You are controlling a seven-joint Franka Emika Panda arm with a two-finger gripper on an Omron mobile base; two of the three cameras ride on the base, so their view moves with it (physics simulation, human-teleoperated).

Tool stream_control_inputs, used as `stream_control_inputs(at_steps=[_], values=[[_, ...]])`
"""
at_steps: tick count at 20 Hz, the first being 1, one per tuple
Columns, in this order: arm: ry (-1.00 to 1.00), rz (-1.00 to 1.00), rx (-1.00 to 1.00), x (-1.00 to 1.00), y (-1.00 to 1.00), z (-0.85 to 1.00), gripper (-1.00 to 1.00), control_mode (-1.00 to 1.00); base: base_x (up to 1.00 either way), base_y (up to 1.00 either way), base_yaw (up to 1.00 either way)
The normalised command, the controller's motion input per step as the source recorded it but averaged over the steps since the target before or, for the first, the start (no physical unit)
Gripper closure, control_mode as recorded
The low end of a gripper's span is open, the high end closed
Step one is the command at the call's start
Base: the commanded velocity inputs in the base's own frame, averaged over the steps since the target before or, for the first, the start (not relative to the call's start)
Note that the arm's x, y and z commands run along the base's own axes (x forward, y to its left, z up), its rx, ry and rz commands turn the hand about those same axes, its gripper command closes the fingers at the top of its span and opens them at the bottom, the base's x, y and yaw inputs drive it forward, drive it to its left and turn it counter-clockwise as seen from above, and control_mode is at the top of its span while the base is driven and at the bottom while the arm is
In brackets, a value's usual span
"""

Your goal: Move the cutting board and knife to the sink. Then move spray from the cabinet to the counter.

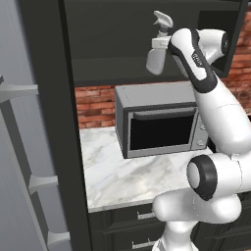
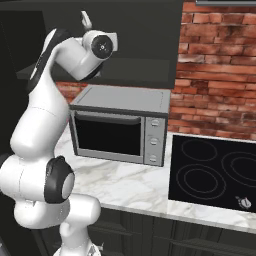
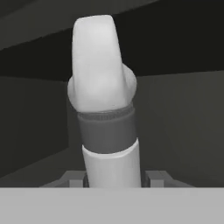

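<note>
The spray (image 1: 159,46) is a pale grey-white bottle with a trigger nozzle, held up inside the dark open cabinet (image 1: 108,39) above the microwave. In the hand view the spray (image 3: 103,87) stands close before the camera and leans slightly, with a dark band round its body. My gripper (image 3: 114,177) is shut on the spray, one fingertip on each side of its neck. From the right, only the nozzle of the spray (image 2: 86,20) pokes up behind my wrist. The white marble counter (image 1: 117,176) lies well below.
A steel microwave (image 1: 157,122) stands on the counter under the cabinet, close below my arm. A black glass cooktop (image 2: 215,170) lies to its right, before a red brick wall (image 2: 215,75). A grey door with handles (image 1: 29,147) is at far left.
</note>
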Motion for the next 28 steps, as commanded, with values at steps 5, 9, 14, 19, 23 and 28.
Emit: stream_control_inputs(at_steps=[5, 9, 14, 19, 23, 28], values=[[0.0, 0.0, 0.0, -1.0, -0.22, -0.24, 1.0, -1.0, 0.0, 0.0, 0.0], [0.06, 0.04, 0.0, -0.95, -0.16, -0.36, 1.0, -1.0, 0.0, 0.0, 0.0], [0.08, 0.1, 0.0, -0.87, -0.08, -0.4, 1.0, -1.0, 0.0, 0.0, 0.0], [0.14, 0.23, 0.0, -0.77, -0.06, -0.33, 1.0, -1.0, 0.0, 0.0, 0.0], [0.25, 0.27, 0.0, -0.38, -0.07, -0.44, 1.0, -1.0, 0.0, 0.0, 0.0], [0.14, 0.22, -0.01, 0.14, -0.17, -0.61, 1.0, -1.0, 0.0, 0.0, 0.0]])
